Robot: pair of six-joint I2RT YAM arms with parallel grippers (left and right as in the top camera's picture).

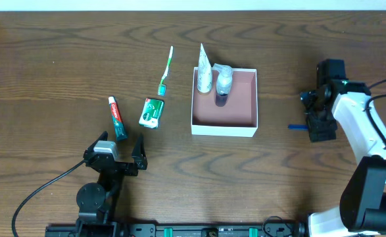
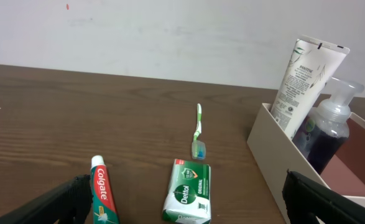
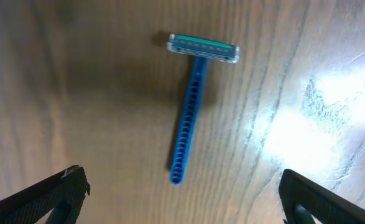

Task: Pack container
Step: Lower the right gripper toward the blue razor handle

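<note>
The container [image 1: 245, 127] is a square white box with a reddish-brown inside at the table's middle; it also shows in the left wrist view [image 2: 275, 163]. A white tube [image 1: 204, 68] and a clear pump bottle [image 1: 223, 84] stand in its far left corner. A toothpaste tube [image 1: 117, 117], a green soap packet [image 1: 151, 112] and a toothbrush [image 1: 166, 70] lie left of it. A blue razor [image 3: 193, 106] lies right of it, under my open right gripper [image 1: 316, 116]. My open left gripper [image 1: 119, 148] hovers near the toothpaste, empty.
The wooden table's front edge carries the arm bases and a black cable [image 1: 41, 191] at the lower left. The right arm [image 1: 367, 141] reaches over the table's right side.
</note>
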